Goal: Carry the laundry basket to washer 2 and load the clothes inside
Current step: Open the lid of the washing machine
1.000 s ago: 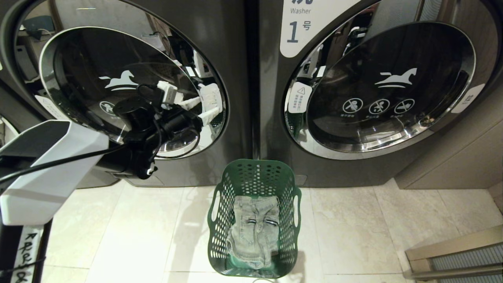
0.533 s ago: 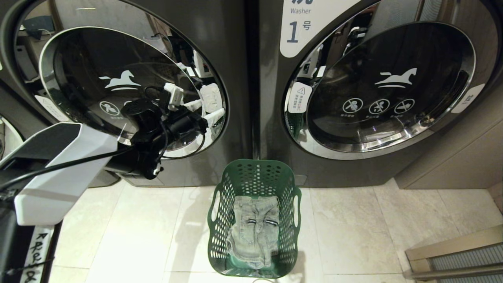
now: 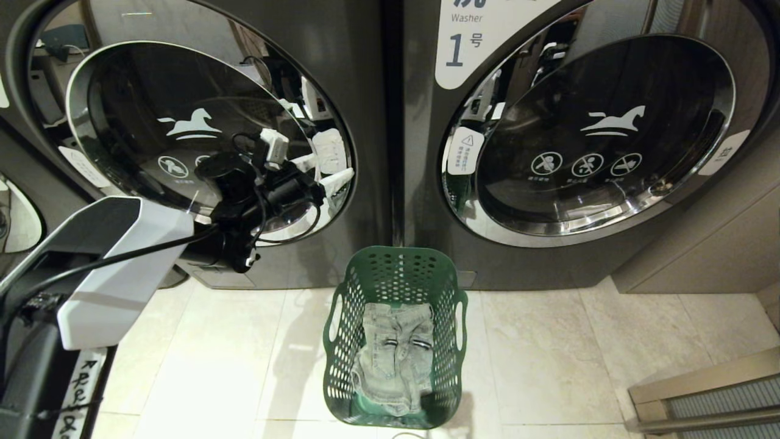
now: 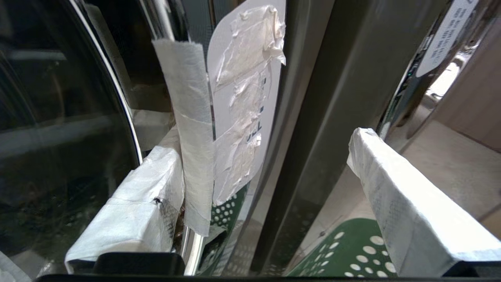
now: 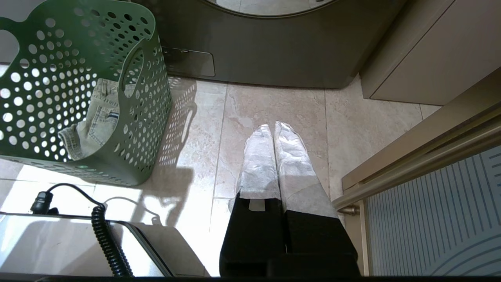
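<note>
Green laundry basket [image 3: 396,341] sits on the floor at lower centre before the two washers, jeans [image 3: 395,356] inside, carrying done, loading not begun; left gripper [image 3: 326,161], fingers wide, nears the closed left door [image 3: 183,128]; right gripper [image 5: 274,129] hangs pinched together.

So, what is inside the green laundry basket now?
A crumpled pair of light denim shorts lies in the green laundry basket. Whether anything lies beneath them cannot be seen.

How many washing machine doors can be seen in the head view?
2. One door is on the left, behind the open left gripper; the other door, marked 1, is on the right.
</note>
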Robot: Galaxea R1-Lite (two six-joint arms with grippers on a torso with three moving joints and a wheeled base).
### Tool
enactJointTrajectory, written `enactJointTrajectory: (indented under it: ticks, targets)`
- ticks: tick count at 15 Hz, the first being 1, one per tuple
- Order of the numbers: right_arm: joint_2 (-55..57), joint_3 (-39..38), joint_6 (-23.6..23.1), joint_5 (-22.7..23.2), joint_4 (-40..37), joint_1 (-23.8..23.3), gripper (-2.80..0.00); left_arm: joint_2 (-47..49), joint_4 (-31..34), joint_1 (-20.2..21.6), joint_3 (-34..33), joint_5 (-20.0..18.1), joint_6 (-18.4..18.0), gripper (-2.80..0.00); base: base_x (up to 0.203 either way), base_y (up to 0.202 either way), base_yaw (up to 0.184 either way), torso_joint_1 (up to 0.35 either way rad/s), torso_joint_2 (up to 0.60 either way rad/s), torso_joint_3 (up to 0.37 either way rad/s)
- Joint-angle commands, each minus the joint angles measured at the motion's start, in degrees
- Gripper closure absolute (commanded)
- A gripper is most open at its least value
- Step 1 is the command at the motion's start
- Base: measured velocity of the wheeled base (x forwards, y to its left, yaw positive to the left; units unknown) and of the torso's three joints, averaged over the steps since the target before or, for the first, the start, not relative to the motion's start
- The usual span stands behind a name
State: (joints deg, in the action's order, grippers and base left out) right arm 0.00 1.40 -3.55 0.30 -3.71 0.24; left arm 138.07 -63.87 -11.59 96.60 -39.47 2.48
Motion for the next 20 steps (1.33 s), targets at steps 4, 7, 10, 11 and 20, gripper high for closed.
enactJointTrajectory:
  ticks: [4,7,10,11,20]
  targets:
    - [0.00,0.00,-0.06,0.05,0.00,-0.06,0.00,2.30,-0.21,-0.01,4.22,-3.42,4.55,-2.80,0.000,0.000,0.000,0.000,0.00,0.000]
    - [0.01,-0.02,-0.06,-0.02,-0.05,0.02,0.00,2.55,-0.29,0.34,4.48,-4.04,4.47,-2.80,0.000,0.000,0.000,0.000,0.00,0.000]
    - [0.00,-0.01,0.02,0.03,0.01,-0.05,0.00,2.47,-0.42,0.52,4.74,-5.61,4.55,-2.80,0.000,0.000,0.000,0.000,0.00,0.000]
    - [0.00,0.00,-0.06,0.05,0.01,0.02,0.00,2.47,-0.59,0.52,4.81,-7.61,4.55,-2.80,0.000,0.000,0.000,0.000,0.00,0.000]
    - [0.07,-0.02,-0.05,0.05,0.01,-0.01,0.00,2.82,-2.33,-1.76,5.62,-13.20,4.79,-2.80,0.000,0.000,0.000,0.000,0.00,0.000]
